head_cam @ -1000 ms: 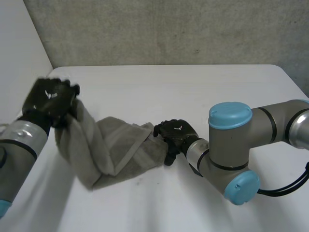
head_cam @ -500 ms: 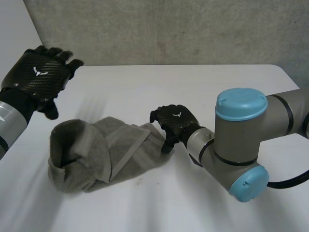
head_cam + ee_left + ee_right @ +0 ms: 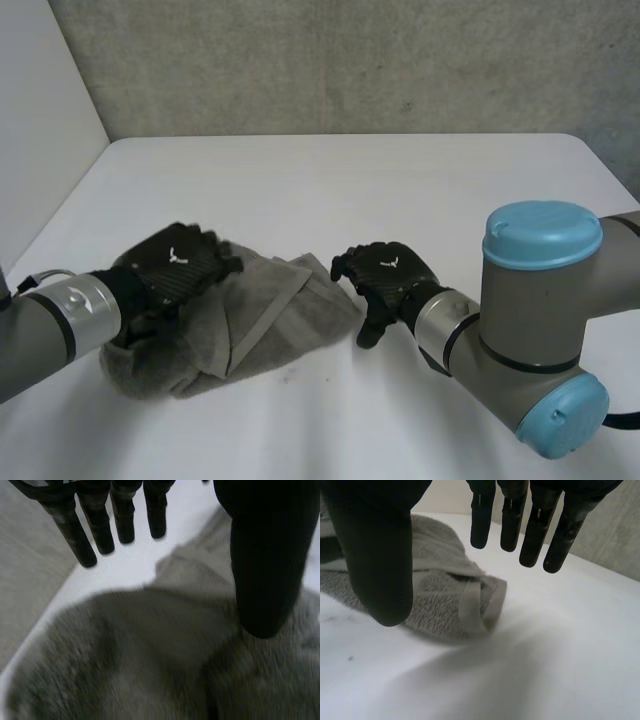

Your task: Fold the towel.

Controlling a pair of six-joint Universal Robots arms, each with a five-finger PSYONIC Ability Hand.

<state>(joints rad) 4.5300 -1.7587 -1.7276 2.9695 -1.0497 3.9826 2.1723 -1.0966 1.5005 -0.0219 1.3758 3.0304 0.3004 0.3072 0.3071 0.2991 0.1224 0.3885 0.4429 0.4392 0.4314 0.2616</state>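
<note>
White table [image 3: 400, 180] runs back to a grey wall [image 3: 350, 60], and you have the towel [image 3: 270, 320] lying on it as a loose grey heap, left of the middle. It is bunched thick at its left end and flatter at its right, where a folded flap with a woven band [image 3: 262, 318] lies on top.

Your left hand [image 3: 175, 270] sits over the thick left end. In its wrist view the fingers [image 3: 102, 525] are straight and spread from the thumb [image 3: 262, 580], with the towel [image 3: 140, 655] under the palm and no cloth pinched. The thumb tip is at the towel's surface.

Your right hand [image 3: 385, 275] is just beside the towel's right edge, fingers bent downward. Its wrist view shows the fingers [image 3: 535, 525] and thumb [image 3: 380, 570] apart and holding nothing, with the towel's [image 3: 445, 595] banded corner on the table beneath them.
</note>
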